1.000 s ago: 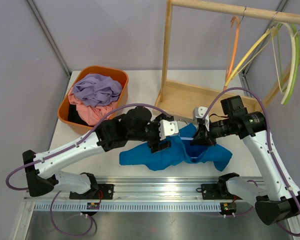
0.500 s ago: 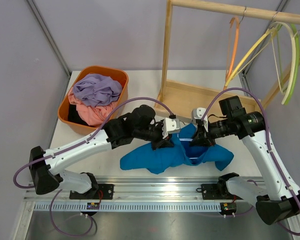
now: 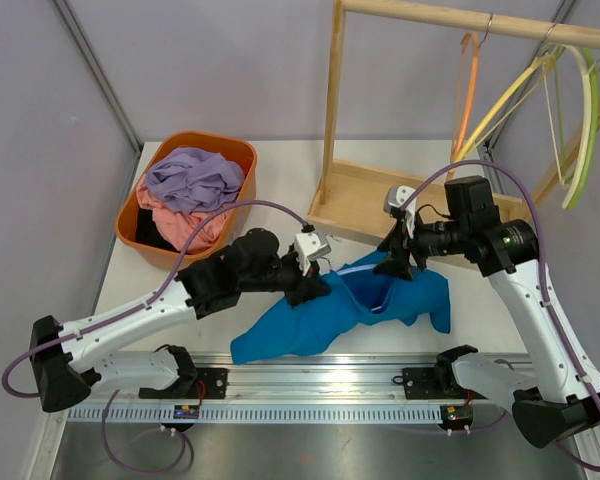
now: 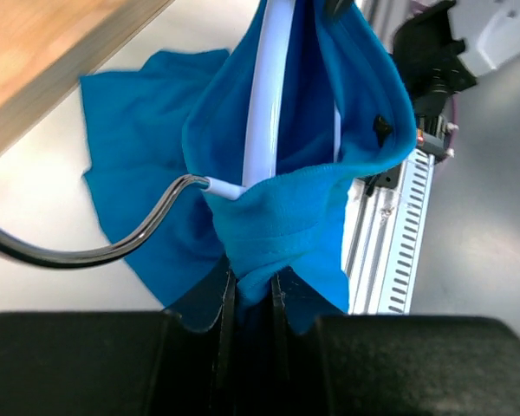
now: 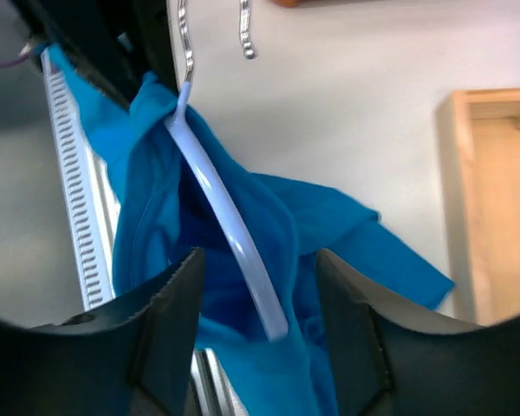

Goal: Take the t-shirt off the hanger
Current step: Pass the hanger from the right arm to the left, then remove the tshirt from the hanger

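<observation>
The blue t-shirt (image 3: 380,300) was held up above the white surface (image 3: 270,180) just in front of the wooden rack's (image 3: 332,100) base, between the two arms, with its lower part spread toward the near edge. The garment was on the pale hanger (image 4: 264,95); the hanger's bar ran inside the fabric, and its metal hook (image 4: 113,250) projected from the collar. The left tool (image 4: 251,286) was closed on a bunched fold of t-shirt fabric directly beneath the hook, the cloth pinched between its two fingers. The right tool (image 5: 258,260) was positioned over the opposite side of the garment with its fingers spread apart; the hanger bar and surrounding fabric lay between the fingers, and neither finger clamped them. At the far left of the surface, well apart from the t-shirt, stood an orange bin (image 3: 130,215) holding purple and pink clothes (image 3: 190,180). An orange hanger (image 3: 470,90) and green hangers (image 3: 585,120) hung from the rack's top rail.
</observation>
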`<control>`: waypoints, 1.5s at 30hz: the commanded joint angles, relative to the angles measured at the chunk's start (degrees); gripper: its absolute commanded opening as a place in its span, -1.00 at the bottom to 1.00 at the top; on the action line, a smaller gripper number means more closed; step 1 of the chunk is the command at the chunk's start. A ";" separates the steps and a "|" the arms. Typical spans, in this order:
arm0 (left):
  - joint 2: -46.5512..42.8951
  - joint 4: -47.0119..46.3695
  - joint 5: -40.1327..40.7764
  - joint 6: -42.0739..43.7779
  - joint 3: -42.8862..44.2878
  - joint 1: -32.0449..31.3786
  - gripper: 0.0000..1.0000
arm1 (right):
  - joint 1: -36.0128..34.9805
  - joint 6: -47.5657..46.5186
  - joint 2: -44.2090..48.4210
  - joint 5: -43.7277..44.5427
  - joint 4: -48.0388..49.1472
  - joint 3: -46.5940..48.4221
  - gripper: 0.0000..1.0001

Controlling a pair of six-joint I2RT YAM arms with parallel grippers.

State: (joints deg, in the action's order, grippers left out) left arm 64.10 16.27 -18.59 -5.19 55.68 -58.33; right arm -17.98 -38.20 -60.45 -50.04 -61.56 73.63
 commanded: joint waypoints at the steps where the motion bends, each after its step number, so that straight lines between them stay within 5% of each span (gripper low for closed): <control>1: -3.36 -5.20 9.07 -9.91 -1.45 1.11 -1.00 | 0.13 10.85 -0.64 9.41 8.21 7.30 0.25; 4: -3.71 -4.50 15.13 -15.27 -1.98 1.28 -1.00 | 0.14 15.42 -0.64 13.90 10.05 10.12 0.46; 10: -2.22 -5.64 22.97 -26.79 -2.33 1.28 -1.00 | 0.13 23.42 -1.34 14.08 10.49 6.12 0.45; 22: 1.82 -12.93 19.65 -32.43 -0.57 -0.47 -1.00 | -0.30 29.23 -4.06 27.09 18.05 -0.33 0.47; 36: -0.64 -12.67 21.66 -32.42 -2.06 -1.09 -1.00 | -4.87 27.39 -11.71 35.10 14.36 3.98 -0.23; 45: -2.83 -10.66 20.18 -27.87 -2.68 -1.09 -1.00 | -4.87 26.68 -11.02 43.17 16.73 4.68 -1.00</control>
State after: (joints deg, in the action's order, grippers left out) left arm 64.62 11.09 1.93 -35.75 52.62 -59.13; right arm -22.55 -10.72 -72.36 -13.50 -47.09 75.55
